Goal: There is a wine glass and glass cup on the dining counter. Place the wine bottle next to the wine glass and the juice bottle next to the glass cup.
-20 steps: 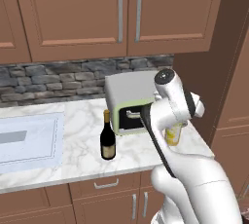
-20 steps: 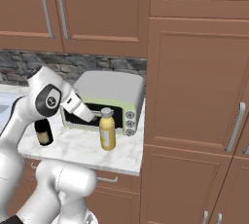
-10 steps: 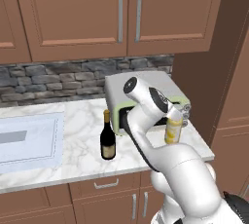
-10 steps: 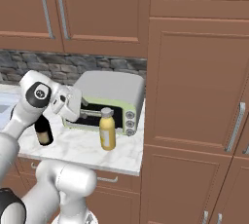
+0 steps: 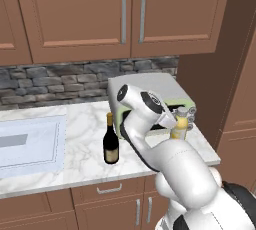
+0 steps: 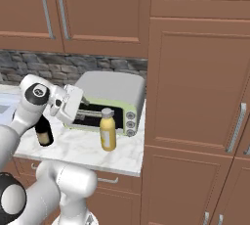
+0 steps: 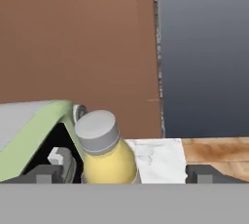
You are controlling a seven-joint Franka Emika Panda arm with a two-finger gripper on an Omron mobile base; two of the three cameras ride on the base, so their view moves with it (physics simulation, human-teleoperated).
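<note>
On the counter [image 5: 75,139] beside the toaster oven [image 6: 114,94], our fingers [image 7: 48,172] stand open, the juice bottle [image 7: 104,157] between them. We should probably push lower, squaring on its body before closing. The wine bottle [image 5: 111,141] waits off to their left.

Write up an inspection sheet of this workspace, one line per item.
Surface: white marble counter over brown cabinets.
Job's things: juice bottle upright in front of the toaster oven; wine bottle upright further left, apart from it. Wine glass and glass cup: nothing seen.
Clutter: grey and green toaster oven against the stone backsplash; sink at the left.
End effector: open, level with the juice bottle, which sits between the finger tips in the hand view, nearer one of them; not closed on it.
Cables: nothing seen.
Surroundings: brown wall cabinets above, tall brown cabinet at the right.
</note>
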